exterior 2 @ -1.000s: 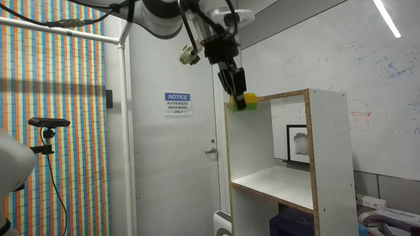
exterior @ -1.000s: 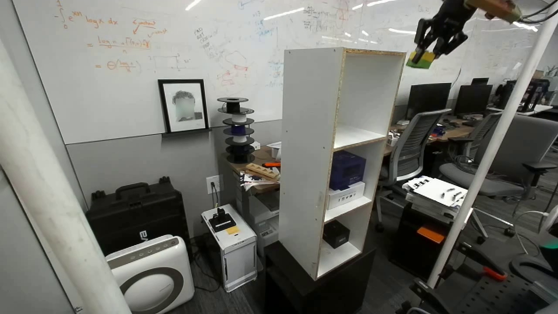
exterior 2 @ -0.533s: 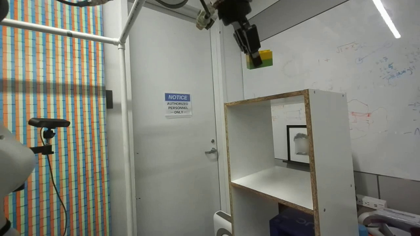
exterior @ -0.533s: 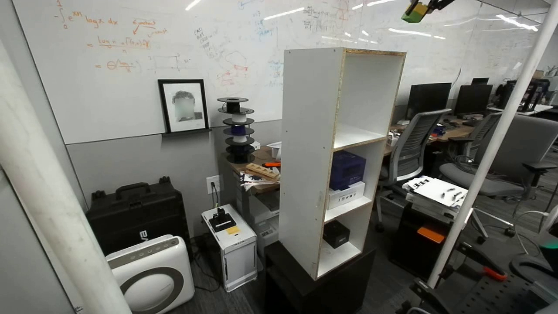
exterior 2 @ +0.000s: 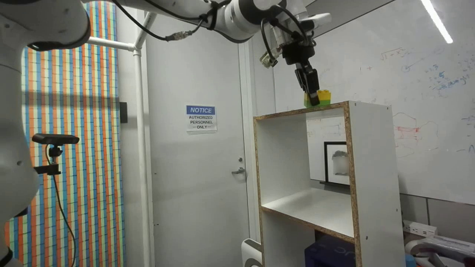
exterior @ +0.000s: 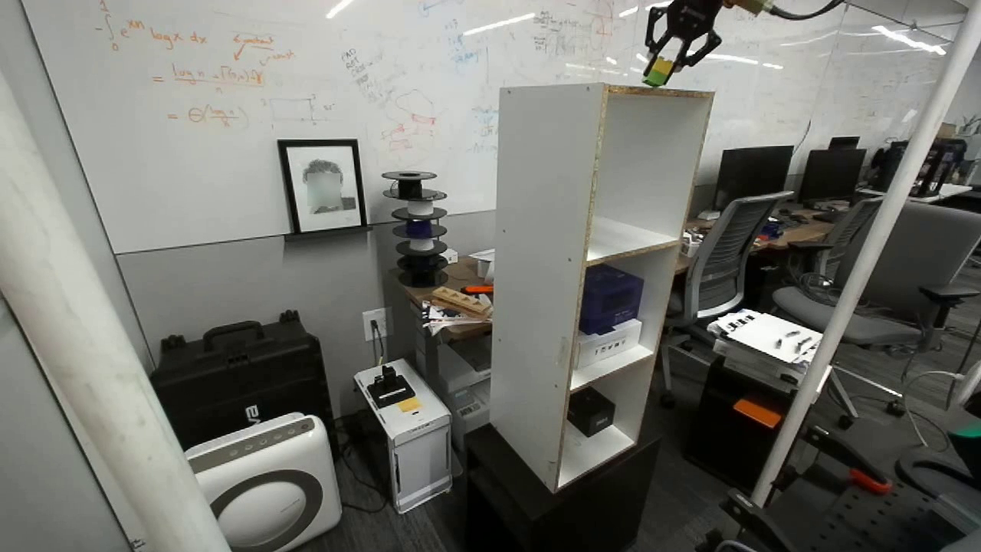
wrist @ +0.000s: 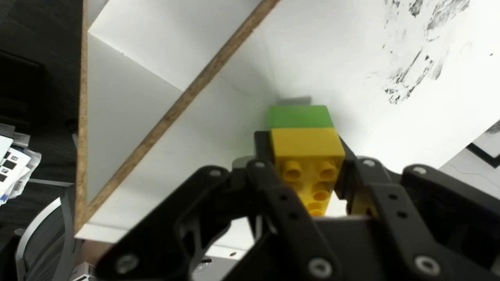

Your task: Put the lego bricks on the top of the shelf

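Note:
The lego bricks, a small clump with a yellow layer over a green layer, show in both exterior views (exterior: 657, 75) (exterior 2: 325, 97) and in the wrist view (wrist: 306, 142). My gripper (exterior: 665, 70) is shut on them, one finger on each side; it also shows in an exterior view (exterior 2: 314, 99) and the wrist view (wrist: 305, 151). The tall white shelf (exterior: 546, 245) stands below, also in an exterior view (exterior 2: 374, 167). The bricks are at its top panel (wrist: 363, 66), behind the front edge. A small shadow lies beside their green base. I cannot tell whether they touch the panel.
A purple box (exterior: 611, 299) on a white box (exterior: 609, 345) sits in the middle compartment. A black box (exterior: 591, 412) sits in the lowest one. A whiteboard (exterior 2: 426, 74) is behind the shelf. A white pole (exterior: 866, 261) stands to the right in an exterior view.
My gripper rose with the bricks from beside the shelf's upper part to above it, then moved over the shelf and came down to its top. The bricks stayed in its grip.

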You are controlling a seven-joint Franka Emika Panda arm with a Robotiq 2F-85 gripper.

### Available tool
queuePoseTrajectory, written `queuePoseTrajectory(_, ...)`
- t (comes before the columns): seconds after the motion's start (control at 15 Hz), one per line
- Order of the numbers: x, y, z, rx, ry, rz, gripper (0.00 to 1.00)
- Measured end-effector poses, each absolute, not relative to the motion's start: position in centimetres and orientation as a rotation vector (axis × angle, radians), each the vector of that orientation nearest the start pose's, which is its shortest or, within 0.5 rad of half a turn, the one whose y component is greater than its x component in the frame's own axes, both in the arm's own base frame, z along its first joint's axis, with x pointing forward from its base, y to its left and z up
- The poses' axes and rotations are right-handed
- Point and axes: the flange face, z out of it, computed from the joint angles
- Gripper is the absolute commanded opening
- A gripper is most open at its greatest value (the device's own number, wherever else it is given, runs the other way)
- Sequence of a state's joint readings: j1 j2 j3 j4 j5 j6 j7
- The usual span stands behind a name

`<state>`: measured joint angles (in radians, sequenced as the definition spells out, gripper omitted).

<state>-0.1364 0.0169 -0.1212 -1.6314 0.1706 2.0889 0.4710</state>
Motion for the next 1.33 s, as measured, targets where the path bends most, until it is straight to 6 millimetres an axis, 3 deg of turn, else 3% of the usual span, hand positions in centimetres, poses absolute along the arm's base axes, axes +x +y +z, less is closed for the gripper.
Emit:
queuePoseTrajectory(0.2,60.3,-13.5,64.3,-2.675,1.137,-0.558,0.83)
queuePoseTrajectory(0.33,59.8,-13.4,65.5,-2.707,1.168,-0.500,0.98)
queuePoseTrajectory(0.4,59.2,-13.4,66.3,-2.728,1.181,-0.471,1.00)
queuePoseTrajectory(0.67,54.1,-13.0,69.5,-2.812,1.176,-0.271,1.00)
queuePoseTrajectory(0.87,48.9,-13.5,70.2,-2.886,1.079,-0.099,1.00)
queuePoseTrajectory(1.07,43.6,-15.6,67.9,-2.972,0.977,0.094,1.00)
queuePoseTrajectory(1.33,39.9,-18.7,60.9,-3.131,0.964,0.282,1.00)
